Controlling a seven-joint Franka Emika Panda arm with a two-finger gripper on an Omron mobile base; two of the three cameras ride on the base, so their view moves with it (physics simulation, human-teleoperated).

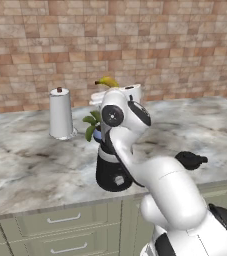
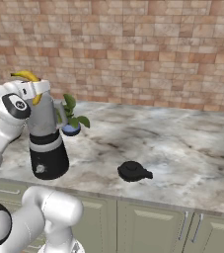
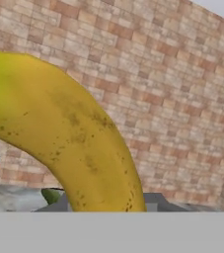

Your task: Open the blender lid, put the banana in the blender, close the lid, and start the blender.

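Yellow banana [image 2: 26, 76], gripped in the gripper's [image 2: 34, 89] closed jaws, hangs above the blender's [image 2: 45, 143] open mouth, ready to drop; the blender lid [image 2: 133, 171] lies right of the blender.

Simulated home kitchen. Grey-veined marble counter [image 1: 30, 165] runs across the middle of both base views, with pale green cabinet fronts [image 1: 60, 225] and metal drawer handles along the bottom edge. Red-brown brick wall [image 2: 148, 54] fills the upper half as a backsplash. Kitchen gear on the counter: blender [image 2: 45, 143] with black base and knob at centre left of the right base view, white paper towel roll [image 1: 60, 114] upright at upper left of the left base view, small potted plant [image 2: 72, 118] in a blue pot behind the blender. Banana [image 3: 69, 128] up close in the hand view, same brick behind it.
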